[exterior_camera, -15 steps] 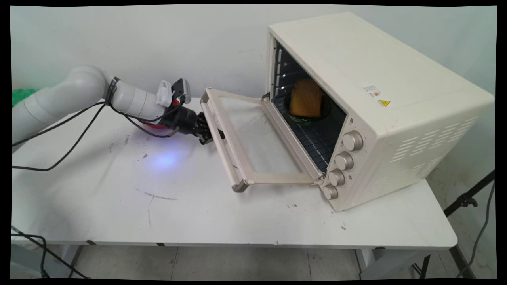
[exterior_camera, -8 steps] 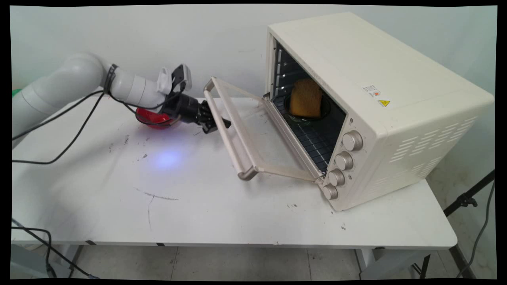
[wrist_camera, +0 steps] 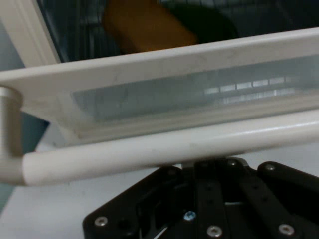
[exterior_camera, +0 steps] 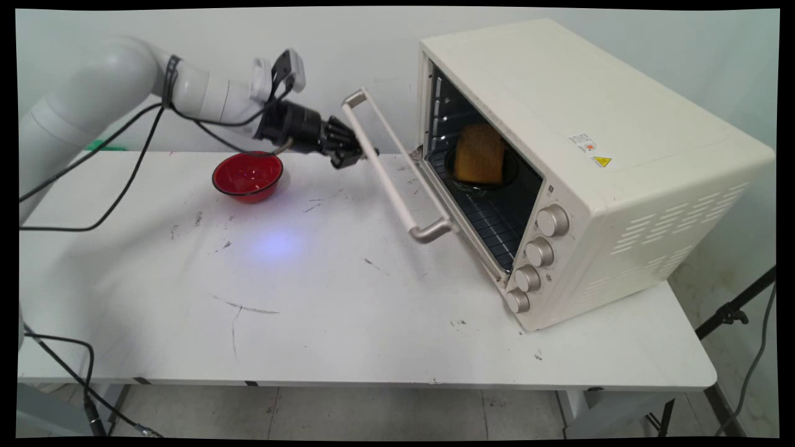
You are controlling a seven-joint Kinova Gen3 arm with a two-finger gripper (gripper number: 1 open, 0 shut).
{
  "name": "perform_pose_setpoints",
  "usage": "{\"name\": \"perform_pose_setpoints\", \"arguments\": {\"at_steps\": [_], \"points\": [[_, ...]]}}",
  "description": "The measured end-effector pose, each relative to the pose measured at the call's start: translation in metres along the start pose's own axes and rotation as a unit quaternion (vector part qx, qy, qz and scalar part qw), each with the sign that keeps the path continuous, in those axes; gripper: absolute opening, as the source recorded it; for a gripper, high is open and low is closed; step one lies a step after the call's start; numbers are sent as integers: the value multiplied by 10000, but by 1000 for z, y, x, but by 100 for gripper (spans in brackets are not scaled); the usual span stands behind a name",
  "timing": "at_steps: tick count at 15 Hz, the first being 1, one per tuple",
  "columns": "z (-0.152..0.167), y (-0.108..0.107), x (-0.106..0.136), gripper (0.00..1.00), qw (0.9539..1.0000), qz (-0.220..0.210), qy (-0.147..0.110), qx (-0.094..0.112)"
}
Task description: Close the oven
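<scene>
Pressing against handle (exterior_camera: 386, 162) of half-raised oven door (exterior_camera: 404, 180), gripper (exterior_camera: 351, 152) sits under bar.

Risk, as judgement: contact looks like push only; bar could slide off fingertips, door dropping back open onto table (exterior_camera: 310, 298).

Finger spread: none, shut; tips hidden behind bar in hand view.

Beyond fingers, over door's edge: bread (exterior_camera: 478, 154) on dark dish inside oven (exterior_camera: 590, 167). Behind and below fingers: red bowl (exterior_camera: 247, 176).

Door hinge hard to make out.

One oven (exterior_camera: 596, 161), one red bowl (exterior_camera: 247, 177), four knobs (exterior_camera: 539, 252), one bread slice (exterior_camera: 479, 154).
</scene>
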Motion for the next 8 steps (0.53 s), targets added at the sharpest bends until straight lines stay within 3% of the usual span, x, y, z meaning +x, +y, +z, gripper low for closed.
{"name": "perform_pose_setpoints", "arguments": {"at_steps": [8], "points": [[-11,-9,43,0,9994,80,347,14]]}}
